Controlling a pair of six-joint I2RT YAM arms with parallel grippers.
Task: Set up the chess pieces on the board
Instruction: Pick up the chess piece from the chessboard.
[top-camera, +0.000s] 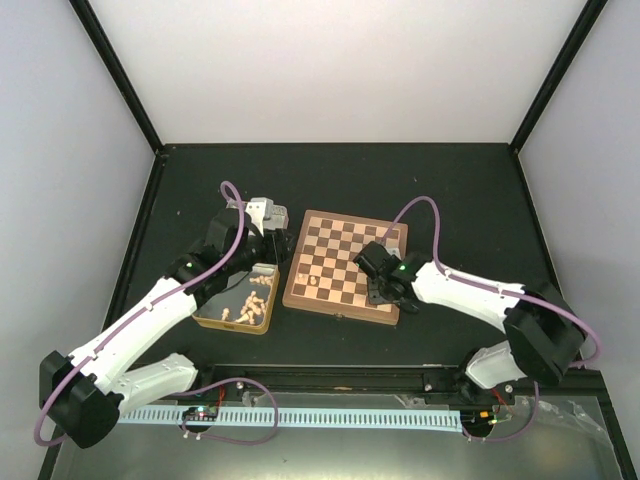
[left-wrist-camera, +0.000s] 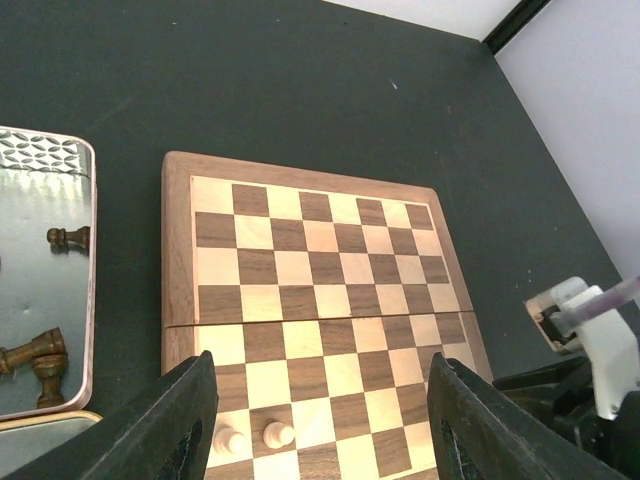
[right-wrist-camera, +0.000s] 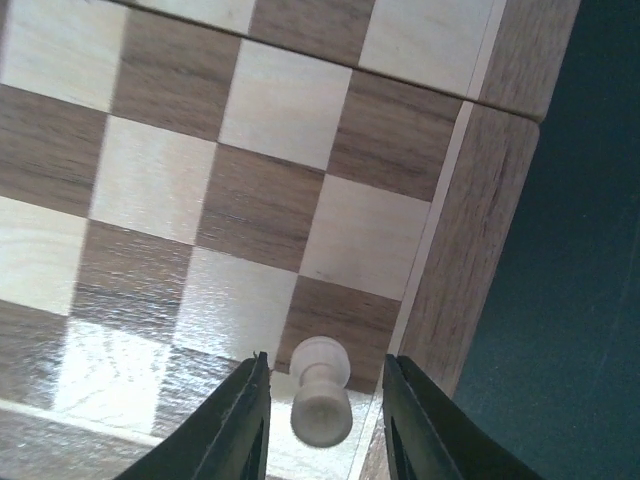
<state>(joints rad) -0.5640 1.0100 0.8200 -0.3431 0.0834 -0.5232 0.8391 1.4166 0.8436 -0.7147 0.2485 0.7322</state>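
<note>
Board (top-camera: 340, 262) position: flat on the dark table (top-camera: 450, 190), between the two arms, with nearly every square bare.

Right gripper (right-wrist-camera: 326, 358) – positioned low over the board's near right corner. Its fingers (right-wrist-camera: 240, 420) stand a little apart, with a pale pawn (right-wrist-camera: 320, 400) between them. A narrow gap shows on each side of the pawn, so neither finger is seen touching it. The pawn is on the dark square in the last column, just beside the light wood border. It stands upright.

Left gripper (left-wrist-camera: 322, 400) – positioned at the board's left side, above the edge nearest the trays. Its fingers (left-wrist-camera: 170, 420) are spread wide and nothing is between them.

Two more pale pieces (left-wrist-camera: 252, 436) stand side by side on adjacent squares in the second row from the board's near edge.

Remaining chessmen:
- Cream pieces (top-camera: 245, 300) lie in a loose heap in a gold-sided tray (top-camera: 262, 322) left of the board, near its near left corner.
- Dark pieces (left-wrist-camera: 35, 352) lie in a silver tin tray (left-wrist-camera: 40, 200), just beside the board's left edge in the left wrist view. Two lie touching and one lies apart.
</note>
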